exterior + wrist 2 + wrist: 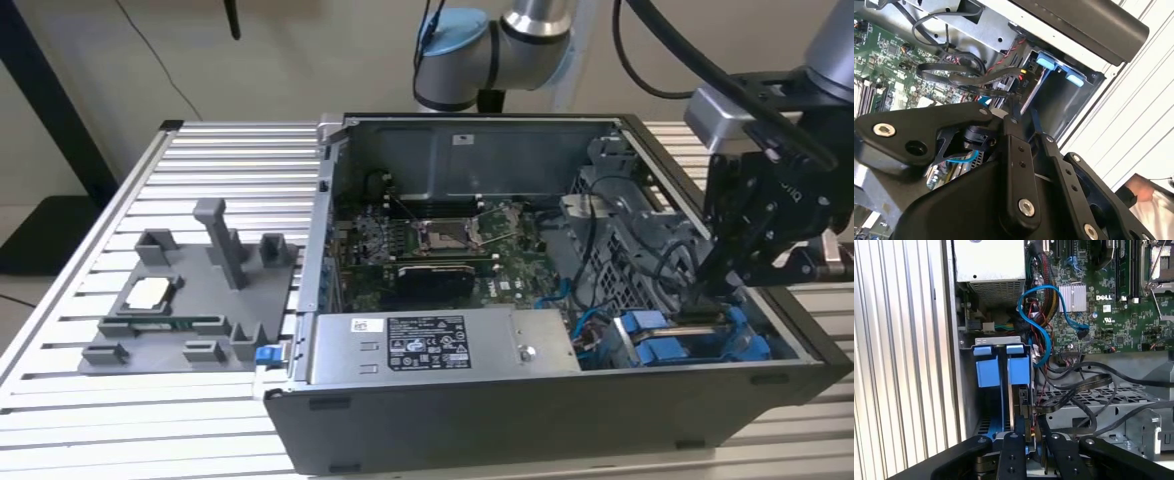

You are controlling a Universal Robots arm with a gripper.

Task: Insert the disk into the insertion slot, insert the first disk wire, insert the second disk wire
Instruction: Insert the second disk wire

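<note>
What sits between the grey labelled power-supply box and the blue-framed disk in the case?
In the first wrist view, a looping blue cable and a bundle of coloured wires hang between the grey power-supply box and the blue-framed disk.

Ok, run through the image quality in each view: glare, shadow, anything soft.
Exterior view: even light, the open computer case dark along its front wall. Second wrist view: the gripper looms close and soft, with bright washed-out table slats behind. First wrist view: the disk and blue cable are crisp, the power-supply box overexposed.
</note>
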